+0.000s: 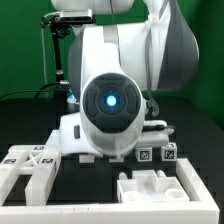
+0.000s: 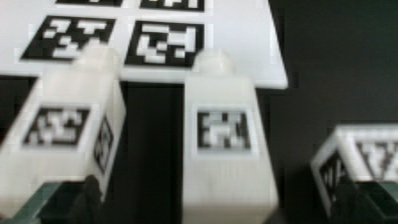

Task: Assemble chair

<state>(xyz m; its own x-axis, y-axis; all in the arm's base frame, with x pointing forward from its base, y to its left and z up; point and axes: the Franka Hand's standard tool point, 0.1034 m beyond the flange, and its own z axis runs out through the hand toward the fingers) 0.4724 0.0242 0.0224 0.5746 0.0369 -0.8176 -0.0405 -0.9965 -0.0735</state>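
In the wrist view three white chunky chair bars with marker tags lie on the black table: a left bar (image 2: 71,120), a middle bar (image 2: 222,130) and a right bar (image 2: 365,160). My gripper (image 2: 182,208) is low over them and looks open. Its dark fingers (image 2: 63,205) stand either side of the middle bar's near end, with a dark gap between finger and bar. In the exterior view the arm's body (image 1: 110,105) hides the fingers. The flat X-braced chair panel (image 1: 30,160) lies at the exterior view's lower left.
The marker board (image 2: 143,35) lies just beyond the bars' far ends. Two small tagged white parts (image 1: 157,153) sit at the exterior view's right of the arm. A low white wall (image 1: 155,190) stands at the front right.
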